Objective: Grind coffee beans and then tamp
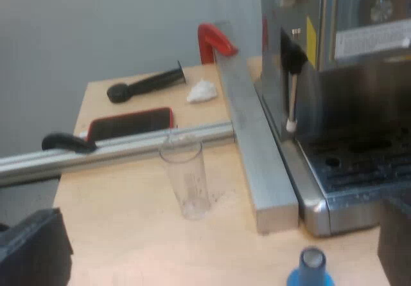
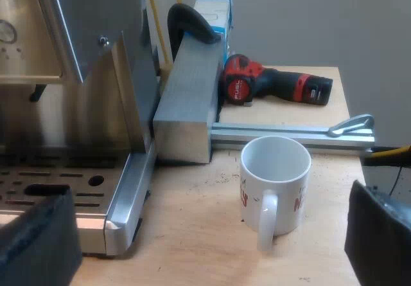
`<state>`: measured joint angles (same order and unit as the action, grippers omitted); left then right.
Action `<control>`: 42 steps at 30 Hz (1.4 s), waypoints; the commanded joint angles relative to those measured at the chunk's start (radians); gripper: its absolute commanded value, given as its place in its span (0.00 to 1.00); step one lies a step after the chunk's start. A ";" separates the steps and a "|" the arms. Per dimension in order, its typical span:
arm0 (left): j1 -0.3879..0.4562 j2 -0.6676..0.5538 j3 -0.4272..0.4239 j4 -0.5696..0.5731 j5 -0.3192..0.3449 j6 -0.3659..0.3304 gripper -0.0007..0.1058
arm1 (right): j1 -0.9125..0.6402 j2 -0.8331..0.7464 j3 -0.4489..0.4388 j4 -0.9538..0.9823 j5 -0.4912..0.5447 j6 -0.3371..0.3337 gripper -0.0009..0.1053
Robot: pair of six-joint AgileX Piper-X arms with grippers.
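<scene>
Right wrist view, mug (image 2: 276,170) clear of machine (image 2: 64,125)

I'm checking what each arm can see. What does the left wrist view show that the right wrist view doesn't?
Left wrist view: a measuring glass, a blue tamper and a black-handled tool lying on the table. Right wrist view: a white mug and a red and black drill. Both: the espresso machine and its drip tray.

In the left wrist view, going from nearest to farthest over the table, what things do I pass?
blue tamper → measuring glass → red-edged black pad → black-handled tool → red clamp handle
</scene>
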<state>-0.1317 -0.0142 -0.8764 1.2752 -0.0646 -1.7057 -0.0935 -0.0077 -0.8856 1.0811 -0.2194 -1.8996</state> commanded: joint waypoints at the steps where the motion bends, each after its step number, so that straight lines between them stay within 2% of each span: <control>1: -0.005 -0.140 -0.003 0.006 -0.034 -0.022 1.00 | 0.000 -0.048 -0.006 -0.007 -0.005 -0.012 0.81; 8: -0.005 -0.140 0.038 -0.087 -0.036 -0.023 1.00 | 0.000 -0.048 0.029 -0.005 -0.035 -0.012 0.81; 10: -0.005 -0.140 0.103 -0.178 -0.033 -0.025 1.00 | 0.000 -0.046 0.066 -0.006 -0.063 -0.009 0.81; 12: -0.005 -0.140 0.138 -0.222 -0.024 -0.025 1.00 | 0.000 -0.046 0.097 -0.006 -0.077 -0.009 0.81; 18: -0.005 -0.138 0.260 -0.338 0.065 -0.025 1.00 | 0.000 -0.046 0.189 -0.006 -0.077 -0.009 0.81; 23: -0.005 -0.138 0.305 -0.354 0.085 -0.025 1.00 | 0.000 -0.046 0.269 -0.006 -0.077 -0.009 0.81; 31: -0.005 -0.138 0.399 -0.355 0.084 -0.025 1.00 | 0.000 -0.044 0.341 -0.008 -0.077 -0.009 0.81; 42: -0.005 -0.138 0.416 -0.361 0.103 -0.019 1.00 | 0.000 -0.044 0.342 -0.013 -0.061 -0.009 0.81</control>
<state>-0.1317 -0.0124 -0.4568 0.9311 0.0328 -1.7187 -0.0935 -0.0058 -0.5361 1.0737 -0.2842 -1.8996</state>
